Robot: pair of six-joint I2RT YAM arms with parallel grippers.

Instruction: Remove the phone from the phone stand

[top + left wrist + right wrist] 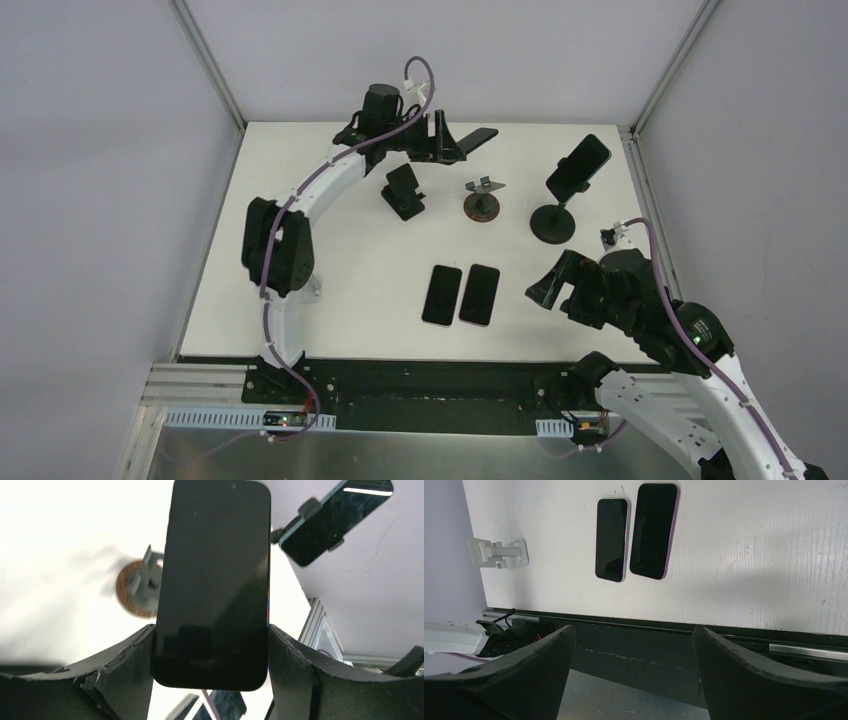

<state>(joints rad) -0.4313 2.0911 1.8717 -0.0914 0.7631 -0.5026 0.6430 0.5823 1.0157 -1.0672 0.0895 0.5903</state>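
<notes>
My left gripper (pixel 447 137) is shut on a black phone (pixel 478 136) at the back of the table, holding it in the air, clear of every stand. In the left wrist view the phone (pixel 215 575) fills the middle, its lower edges pinched between both fingers of the gripper (pixel 212 650). An empty black phone stand (pixel 403 190) sits just in front of it, and an empty small stand on a round wooden base (pixel 483 203) (pixel 137 587) to its right. My right gripper (pixel 548 296) (pixel 633 632) hangs open and empty over the table's near edge.
A tall stand with a round black base (pixel 553 222) clamps another phone (pixel 579 165) (pixel 335 517) at the back right. Two phones (pixel 441 294) (pixel 479 294) lie flat side by side near the front middle (pixel 612 539) (pixel 654 530). A white bracket (pixel 499 553) sits at the left edge.
</notes>
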